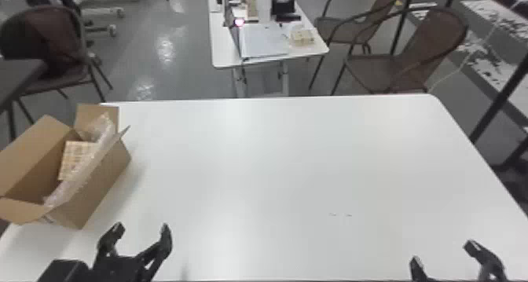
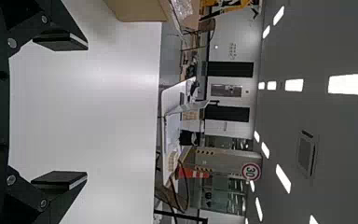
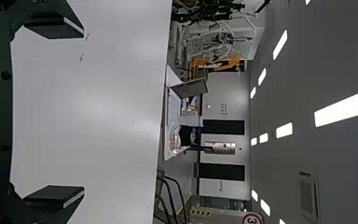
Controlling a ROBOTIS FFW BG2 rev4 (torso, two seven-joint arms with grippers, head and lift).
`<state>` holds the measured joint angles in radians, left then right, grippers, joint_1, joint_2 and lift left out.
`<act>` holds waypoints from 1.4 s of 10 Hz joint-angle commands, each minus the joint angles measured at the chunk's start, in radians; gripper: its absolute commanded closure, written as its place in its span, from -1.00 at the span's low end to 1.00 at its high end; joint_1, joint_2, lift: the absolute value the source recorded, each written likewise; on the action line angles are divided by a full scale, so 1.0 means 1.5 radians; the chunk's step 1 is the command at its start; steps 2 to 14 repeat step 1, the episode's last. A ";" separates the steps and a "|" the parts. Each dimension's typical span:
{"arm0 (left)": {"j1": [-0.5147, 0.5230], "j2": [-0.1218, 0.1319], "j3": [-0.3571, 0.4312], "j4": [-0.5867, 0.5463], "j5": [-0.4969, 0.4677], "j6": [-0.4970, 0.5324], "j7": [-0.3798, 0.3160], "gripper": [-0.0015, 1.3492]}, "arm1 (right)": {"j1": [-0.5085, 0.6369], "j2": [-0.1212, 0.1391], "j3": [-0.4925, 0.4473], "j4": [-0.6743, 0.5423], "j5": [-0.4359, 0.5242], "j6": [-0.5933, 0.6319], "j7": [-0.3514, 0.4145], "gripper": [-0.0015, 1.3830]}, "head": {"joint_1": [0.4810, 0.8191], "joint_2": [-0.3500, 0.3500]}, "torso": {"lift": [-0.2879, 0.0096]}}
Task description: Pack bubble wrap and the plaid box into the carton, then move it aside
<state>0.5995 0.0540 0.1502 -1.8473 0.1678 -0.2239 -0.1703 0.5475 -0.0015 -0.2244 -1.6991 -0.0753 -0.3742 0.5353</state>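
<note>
Here's the left tool (image 1: 142, 227), spread wide near the desk's near-left corner, and the right tool (image 1: 443, 253), spread too, over the near edge towards the right. Out to the carton (image 1: 103, 179), flaps up along the desk's left edge, with the plaid box (image 1: 74, 155) and soft, slippery-looking bubble wrap (image 1: 76, 183) inside: it should be light but apt to buckle, so any nudge wants the firm side walls, never those floppy flaps! Beyond, the smooth white desk (image 1: 275, 163) should let cardboard slide, and past its far edge sit brown chairs (image 1: 412, 69) and a cluttered white table (image 1: 226, 59).
</note>
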 commanded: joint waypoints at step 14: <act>0.000 -0.001 0.000 0.000 0.002 0.000 0.000 -0.55 | 0.000 0.002 0.000 0.001 -0.002 0.001 0.000 -0.83 | 0.27 0.19 | 0.25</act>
